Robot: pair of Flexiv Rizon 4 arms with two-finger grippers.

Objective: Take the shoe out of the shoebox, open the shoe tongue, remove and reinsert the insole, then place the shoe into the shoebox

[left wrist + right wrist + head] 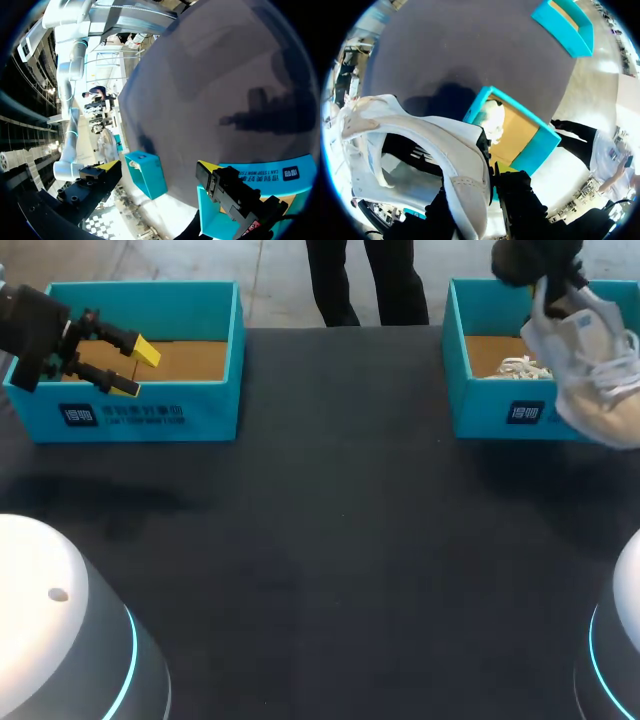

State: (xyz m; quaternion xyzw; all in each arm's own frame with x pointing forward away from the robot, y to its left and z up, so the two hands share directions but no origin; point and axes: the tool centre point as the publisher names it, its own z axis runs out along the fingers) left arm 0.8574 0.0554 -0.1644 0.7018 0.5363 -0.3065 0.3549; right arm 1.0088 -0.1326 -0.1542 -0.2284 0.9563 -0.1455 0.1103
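A white shoe (590, 365) hangs tilted above the front right corner of the right teal shoebox (500, 412). My right gripper (545, 295) is shut on its collar; in the right wrist view the shoe (420, 150) fills the space around that gripper (490, 185), with the collar wall pinched between the dark fingers. Something white (520, 368) lies on the box's brown floor, also seen below the shoe (492, 117). My left gripper (135, 370) stands open over the left teal shoebox (140, 415), nothing between its yellow tips (205, 167).
Both boxes stand along the far edge of the dark table (330, 540). The left box's brown floor (190, 360) shows nothing in it. The right wrist view shows the left box (565, 25) far across the table.
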